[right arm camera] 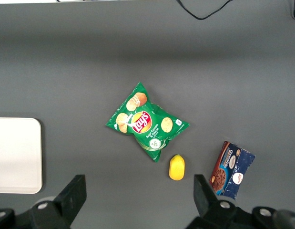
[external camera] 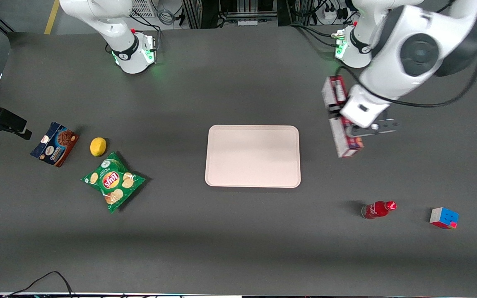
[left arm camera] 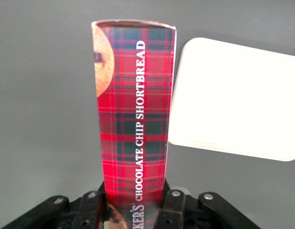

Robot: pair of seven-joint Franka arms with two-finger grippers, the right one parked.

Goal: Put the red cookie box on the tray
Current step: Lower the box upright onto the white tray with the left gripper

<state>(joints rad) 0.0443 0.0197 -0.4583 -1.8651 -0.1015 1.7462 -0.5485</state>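
My end effector (external camera: 348, 131) is clamped on the red cookie box (external camera: 342, 118), gripping it across its narrow width partway along its length, with the box held off the desk (external camera: 238, 231). In the front view my arm reaches out from its base over the working end of the desk, the large white elbow joint high above and the wrist angled down toward the box. The box hangs lengthwise, one end pointing toward my base and the other toward the front camera, its whitish side panel showing. In my wrist view the plaid face of the box (left arm camera: 135, 109) runs straight out from between my fingers (left arm camera: 173, 202), which press on both of its long sides.

The tray (external camera: 253, 156) lies flat at the middle of the desk, just beside the box and toward the parked arm's end from it; the box is not over it. A red bottle (external camera: 377, 209) and a colour cube (external camera: 444, 218) lie nearer the front camera than my end effector.
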